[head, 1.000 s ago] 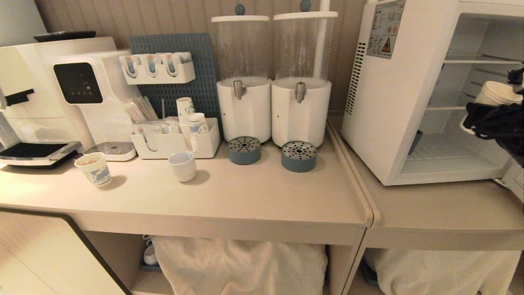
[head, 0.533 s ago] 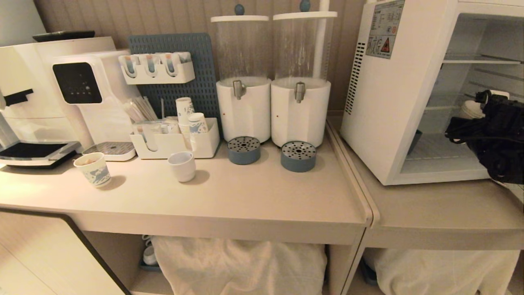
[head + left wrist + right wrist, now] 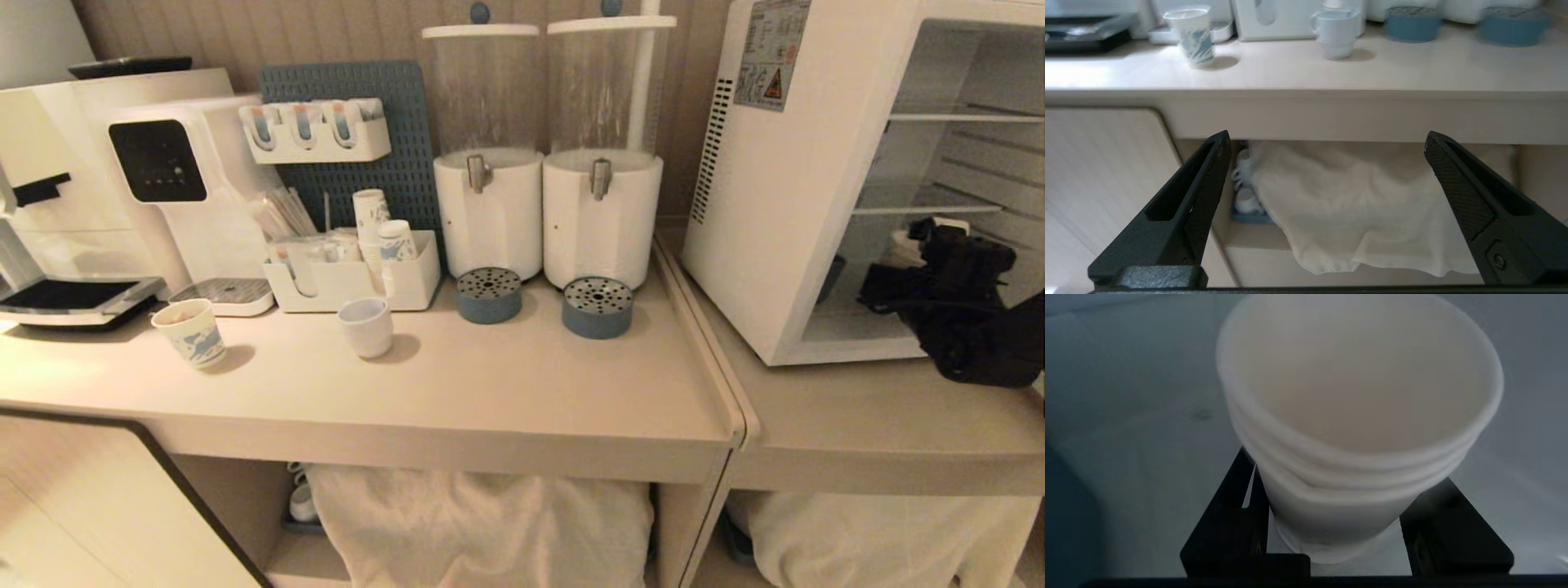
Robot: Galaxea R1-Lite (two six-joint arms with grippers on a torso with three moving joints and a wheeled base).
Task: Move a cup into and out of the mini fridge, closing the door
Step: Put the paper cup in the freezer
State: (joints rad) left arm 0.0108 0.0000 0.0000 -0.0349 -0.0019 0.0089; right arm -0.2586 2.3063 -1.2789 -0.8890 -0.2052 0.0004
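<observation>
A coffee machine is seen far to the left of the mini fridge, at the far end of the counter. In front of it a short patterned paper cup is placed, and further toward the fridge a squat white cup is standing before a white organiser tray with stacked cups. Two drink dispensers are set between the tray and the fridge, each with a round blue drip tray in front. The left gripper is held low, below the counter edge and well to the left of the fridge; its jaws are spread wide and nothing is between them, only a white cloth under the counter is seen beyond. The fridge is standing with its interior exposed and its wire shelves visible; the door itself cannot be made out in the head view. The right gripper is reached inside the fridge, in the lower compartment. The cup is pinched between its jaws low on the body, with the doubled rim toward the wrist camera. In the head view only a small pale part of the cup is visible behind the black gripper, so whether it is resting on the shelf cannot be told.
</observation>
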